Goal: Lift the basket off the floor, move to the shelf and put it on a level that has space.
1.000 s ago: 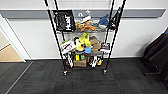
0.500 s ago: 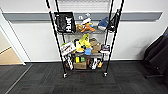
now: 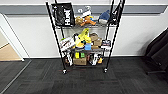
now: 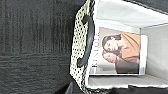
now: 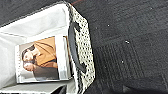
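The shelf (image 3: 114,37) is a tall black wire rack on small wheels, standing straight ahead against a white wall. Its three visible tiers are crowded, and its posts run past the picture's upper edge, so a level with room is hidden. Both wrist views look down on the basket (image 4: 77,45) (image 5: 86,50). It is cream wicker with dark gaps, a pale cloth lining and a black loop handle (image 4: 87,37) (image 5: 73,47). A magazine (image 4: 120,53) (image 5: 40,60) lies flat inside it. Dark grey carpet floor (image 3: 100,82) (image 4: 32,45) (image 5: 130,37) lies beneath the basket.
A black bag with white lettering (image 3: 63,13) and plush toys (image 3: 86,20) fill one tier of the rack, with boxes and yellow items below. A dark bulky object (image 3: 157,52) stands at the right. At the left, a pale frame (image 3: 15,40) borders a wooden floor (image 3: 7,53).
The whole head view has shifted slightly, so the camera has moved. The rack and its contents stand as before.
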Robot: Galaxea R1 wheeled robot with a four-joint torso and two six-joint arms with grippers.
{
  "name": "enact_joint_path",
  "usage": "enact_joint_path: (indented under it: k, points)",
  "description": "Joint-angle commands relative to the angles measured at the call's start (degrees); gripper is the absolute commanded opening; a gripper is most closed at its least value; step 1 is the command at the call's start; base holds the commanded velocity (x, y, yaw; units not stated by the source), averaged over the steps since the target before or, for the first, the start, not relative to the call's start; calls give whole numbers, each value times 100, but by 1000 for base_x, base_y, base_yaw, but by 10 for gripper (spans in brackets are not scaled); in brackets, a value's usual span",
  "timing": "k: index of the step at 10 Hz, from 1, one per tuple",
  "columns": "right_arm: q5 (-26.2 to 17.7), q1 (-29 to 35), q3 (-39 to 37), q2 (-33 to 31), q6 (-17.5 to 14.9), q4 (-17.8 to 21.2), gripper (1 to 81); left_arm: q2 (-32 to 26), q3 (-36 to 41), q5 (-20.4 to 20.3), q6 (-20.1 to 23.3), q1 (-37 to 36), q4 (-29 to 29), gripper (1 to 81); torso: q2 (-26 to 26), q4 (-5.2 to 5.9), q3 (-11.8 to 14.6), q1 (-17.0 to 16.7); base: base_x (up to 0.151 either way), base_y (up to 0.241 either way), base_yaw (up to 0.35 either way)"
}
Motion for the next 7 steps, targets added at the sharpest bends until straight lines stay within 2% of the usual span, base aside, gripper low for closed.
enact_joint_path:
  k: [1,2,4,7]
  points:
    - [-303,579,49,-97,4,148,811,-30,1,436,-23,-629,-49,811,-553,0,-418,358,0,0,0]
    - [-303,640,76,-80,4,165,811,-12,1,480,-23,-717,-49,811,-748,0,-164,483,0,0,0]
    - [-338,764,76,-18,4,227,811,49,-16,524,-23,-866,-49,811,-1023,0,-295,660,0,0,0]
    - [-391,878,76,69,4,324,811,181,-112,568,-23,-980,-32,811,-1603,0,-332,1025,0,0,0]
